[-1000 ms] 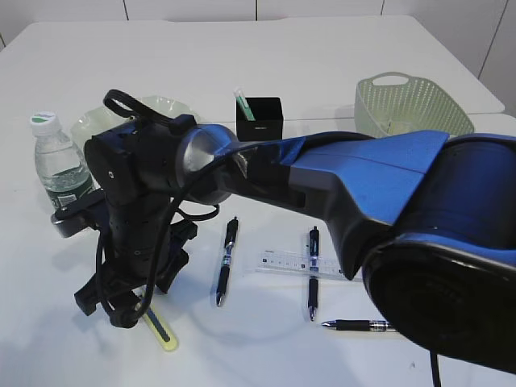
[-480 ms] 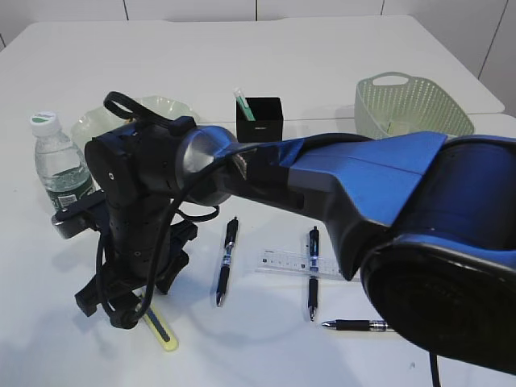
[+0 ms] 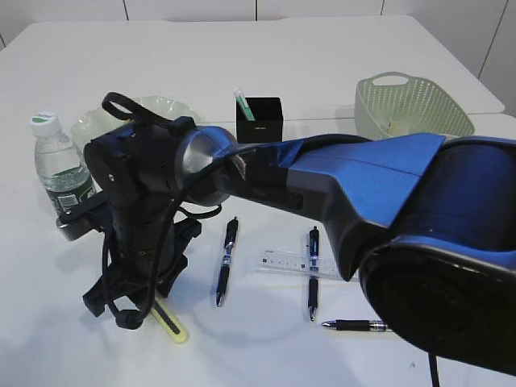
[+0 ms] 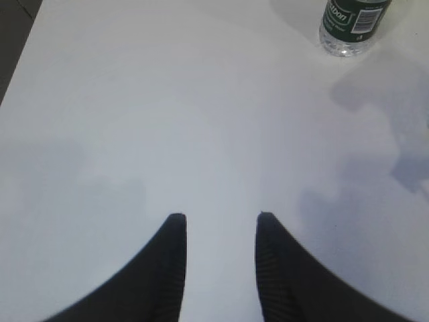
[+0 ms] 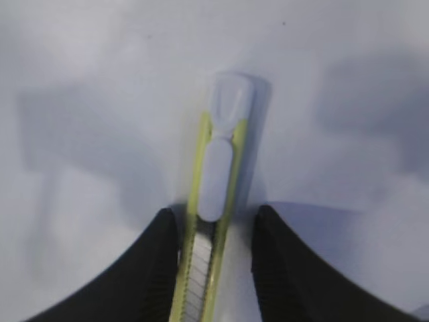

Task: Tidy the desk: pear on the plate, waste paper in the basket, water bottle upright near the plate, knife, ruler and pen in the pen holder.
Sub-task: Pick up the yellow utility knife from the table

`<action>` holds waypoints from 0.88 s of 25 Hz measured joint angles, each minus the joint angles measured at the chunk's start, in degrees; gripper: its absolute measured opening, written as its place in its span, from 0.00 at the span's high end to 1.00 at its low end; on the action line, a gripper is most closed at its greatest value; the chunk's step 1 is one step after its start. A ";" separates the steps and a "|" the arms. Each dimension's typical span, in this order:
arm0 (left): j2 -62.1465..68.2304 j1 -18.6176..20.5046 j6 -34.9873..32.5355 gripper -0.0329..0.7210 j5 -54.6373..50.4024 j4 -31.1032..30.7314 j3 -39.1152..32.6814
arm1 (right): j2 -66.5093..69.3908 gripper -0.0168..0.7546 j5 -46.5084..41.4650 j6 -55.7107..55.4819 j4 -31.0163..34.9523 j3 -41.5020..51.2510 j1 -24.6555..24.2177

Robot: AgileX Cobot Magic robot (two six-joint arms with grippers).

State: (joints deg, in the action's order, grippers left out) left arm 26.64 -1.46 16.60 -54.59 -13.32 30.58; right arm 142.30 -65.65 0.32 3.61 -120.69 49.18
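Three pens lie on the white table (image 3: pixel 266 72): a black one (image 3: pixel 356 325) nearest, at the right, then two blue-banded ones farther back, one (image 3: pixel 313 272) crossing the clear ruler (image 3: pixel 284 264) and one (image 3: pixel 226 260) to its left. At the near left the right gripper (image 5: pixel 214 221) reaches across and points down over the yellow-green utility knife (image 5: pixel 218 194); its fingers (image 5: pixel 151 268) stand either side of the handle, close to it, and whether they pinch it I cannot tell. The left gripper (image 4: pixel 218 218) hovers over bare table, jaws spread, holding nothing. Farther back a water bottle (image 3: pixel 58 165) stands upright at the left, just beside a pale green plate (image 3: pixel 157 106). At centre stands the black pen holder (image 3: pixel 260 118), and far right the green basket (image 3: pixel 411 105).
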 joint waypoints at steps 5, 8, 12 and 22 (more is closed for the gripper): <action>0.00 0.00 0.00 0.64 0.00 -0.10 0.00 | 0.03 0.74 -1.36 0.00 -2.23 -0.06 0.00; 0.00 0.00 0.00 0.64 0.00 -0.10 0.00 | 0.03 0.77 -1.72 0.00 -2.36 -0.06 0.00; 0.00 0.00 0.00 0.64 0.00 -0.12 0.00 | 0.03 0.78 -1.95 0.00 -2.50 -0.12 0.00; 0.00 0.00 0.00 0.64 -0.11 -0.22 0.00 | 0.61 0.78 -4.14 0.00 -2.63 -2.46 0.00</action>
State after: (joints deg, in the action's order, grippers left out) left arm 26.64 -1.46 16.60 -54.70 -13.54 30.58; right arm 142.91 -69.79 0.32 0.99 -123.15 49.18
